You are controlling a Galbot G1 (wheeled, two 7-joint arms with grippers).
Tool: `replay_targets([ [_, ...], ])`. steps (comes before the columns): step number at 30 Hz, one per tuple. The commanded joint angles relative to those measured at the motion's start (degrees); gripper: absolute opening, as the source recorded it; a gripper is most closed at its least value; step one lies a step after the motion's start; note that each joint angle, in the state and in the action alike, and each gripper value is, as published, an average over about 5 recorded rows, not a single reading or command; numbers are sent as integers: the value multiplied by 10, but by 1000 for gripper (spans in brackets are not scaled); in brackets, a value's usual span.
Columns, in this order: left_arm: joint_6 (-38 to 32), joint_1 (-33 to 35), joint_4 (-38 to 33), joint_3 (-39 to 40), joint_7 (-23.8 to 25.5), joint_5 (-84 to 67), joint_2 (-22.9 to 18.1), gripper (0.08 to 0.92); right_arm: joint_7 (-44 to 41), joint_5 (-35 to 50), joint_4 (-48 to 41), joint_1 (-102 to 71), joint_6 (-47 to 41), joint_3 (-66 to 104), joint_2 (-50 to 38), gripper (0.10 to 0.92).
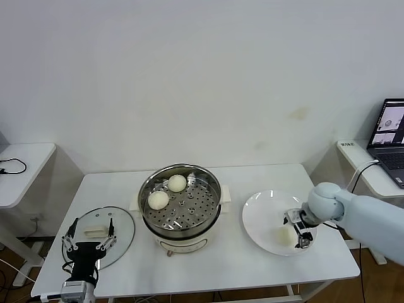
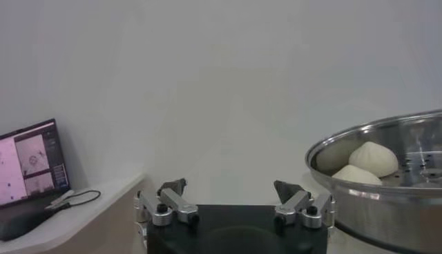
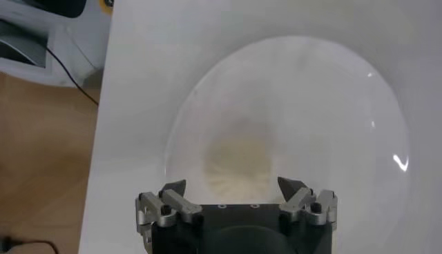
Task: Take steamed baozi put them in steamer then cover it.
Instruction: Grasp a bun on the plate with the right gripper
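Note:
The steel steamer (image 1: 181,211) on its cream base stands mid-table with two baozi (image 1: 177,183) (image 1: 158,199) on its perforated tray; they also show in the left wrist view (image 2: 373,158). One baozi (image 1: 283,235) lies on the white plate (image 1: 262,208) at the right. My right gripper (image 1: 300,231) is open just above it, jaws either side of the bun (image 3: 239,165). The glass cover (image 1: 120,222) with its cream handle lies flat at the table's left. My left gripper (image 1: 89,243) is open and empty over the cover's near edge.
A laptop (image 1: 390,132) sits on a side table at the far right, and a small white table (image 1: 19,161) stands at the far left. The table's top is close below the right gripper but well below the left.

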Motion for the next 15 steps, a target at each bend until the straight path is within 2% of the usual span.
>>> replay_targets([
  [1,0,0,1,0,0,0,0,823,6,-12,-28,-33,1,22,20,823],
  [8,0,-1,3,-4,0,-1,0,823,5,-12,-39,-34,-2,25,31,801],
  [15,0,-1,3,-4,0,-1,0,823,6,-8,-52,-32,-5,29,44,662],
])
